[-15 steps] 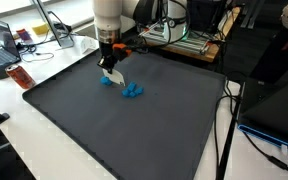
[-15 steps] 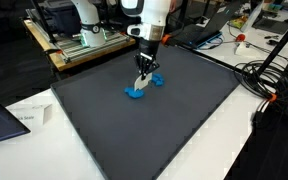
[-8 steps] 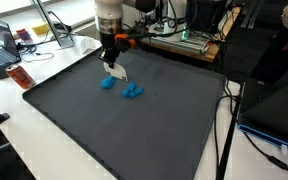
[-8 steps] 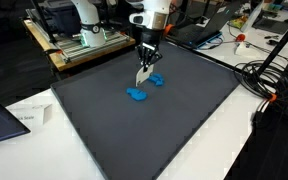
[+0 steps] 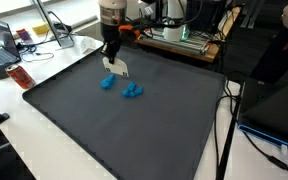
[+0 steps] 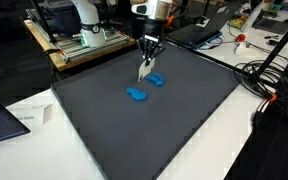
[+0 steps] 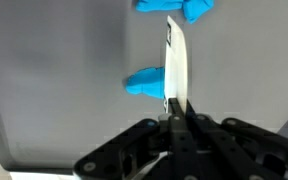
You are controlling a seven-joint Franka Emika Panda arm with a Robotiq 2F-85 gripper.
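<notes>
Lifted higher, white strip, perhaps plastic, hangs pinched between jaws

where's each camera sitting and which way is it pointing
Exterior view: raised, laptop at frame left, looking down across the mat; lower arm and gripper show.
Exterior view: raised, white papers at frame left, looking down across the mat; lower arm and gripper show.
Wrist view: on the wrist, looking along the shut gripper at the white blade.
All share the white blade and blue lumps.
</notes>
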